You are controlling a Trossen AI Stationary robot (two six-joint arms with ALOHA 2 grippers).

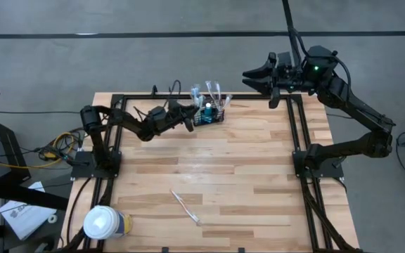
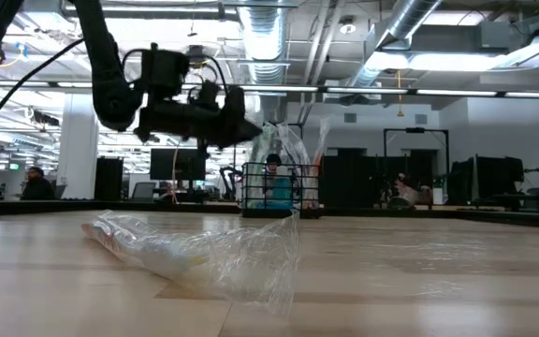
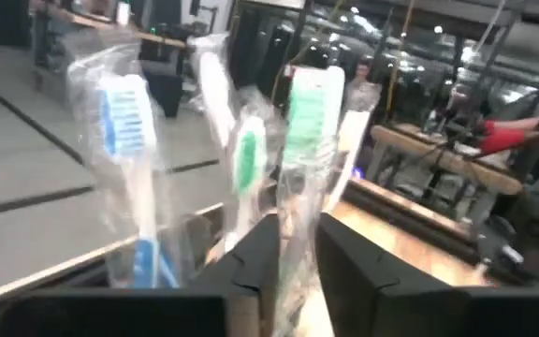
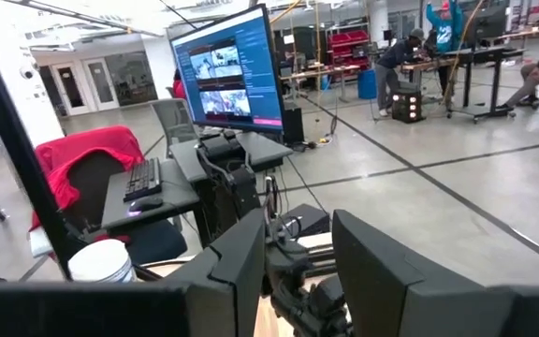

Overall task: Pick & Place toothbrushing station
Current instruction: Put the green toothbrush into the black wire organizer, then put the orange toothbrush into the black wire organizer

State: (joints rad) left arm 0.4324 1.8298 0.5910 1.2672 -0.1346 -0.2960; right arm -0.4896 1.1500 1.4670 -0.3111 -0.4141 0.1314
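my left pincer (image 3: 293, 271) | by the basket (image 1: 211, 116) at the table's far edge | fingers a little apart around a wrapped green toothbrush (image 3: 305, 122) | light, crinkly, slippery wrap; hold the stiff handle

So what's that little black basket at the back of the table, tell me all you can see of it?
The basket is a small black wire-mesh box, standing upright near the far edge of the wooden table. Clear-wrapped toothbrushes with blue, white and green heads stand up out of it, and something teal sits inside. The left gripper is right beside it, its fingers slightly apart either side of a green-headed brush wrapper.
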